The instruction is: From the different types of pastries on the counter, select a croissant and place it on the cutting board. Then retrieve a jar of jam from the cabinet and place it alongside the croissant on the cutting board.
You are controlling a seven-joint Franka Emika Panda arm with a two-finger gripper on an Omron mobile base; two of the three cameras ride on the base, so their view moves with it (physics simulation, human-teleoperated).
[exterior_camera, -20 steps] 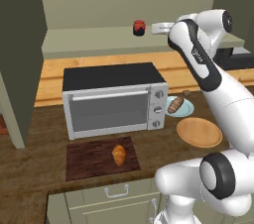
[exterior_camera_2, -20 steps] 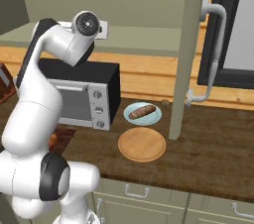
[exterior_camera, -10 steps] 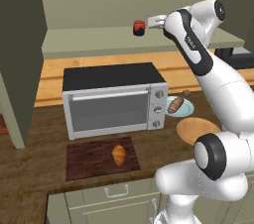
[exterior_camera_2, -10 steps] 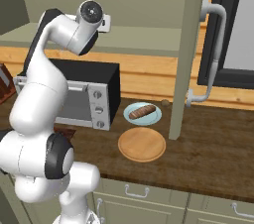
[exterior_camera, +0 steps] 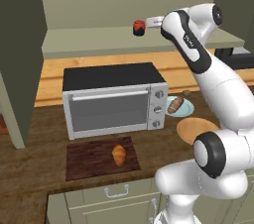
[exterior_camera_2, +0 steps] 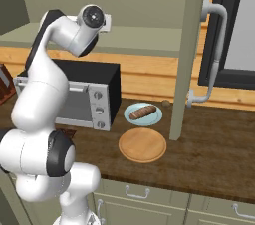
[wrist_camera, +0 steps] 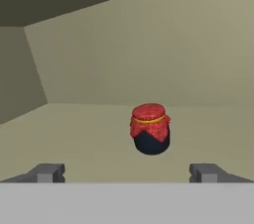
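Jam jar (wrist_camera: 151,136) stands upright on the cabinet (exterior_camera: 30,59) shelf, well back from its front edge, with the gripper (wrist_camera: 126,173) spread wide and short of it. Since the croissant (exterior_camera: 118,154) already lies on the cutting board (exterior_camera: 84,161), fetching the jar is the step in hand. The next move calls for a straight advance until the fingers flank the jar's body, then closing.

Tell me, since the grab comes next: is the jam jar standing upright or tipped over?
Upright. In the hand view the jar of jam stands on the cabinet shelf, red lid on top, ahead of the open hand.
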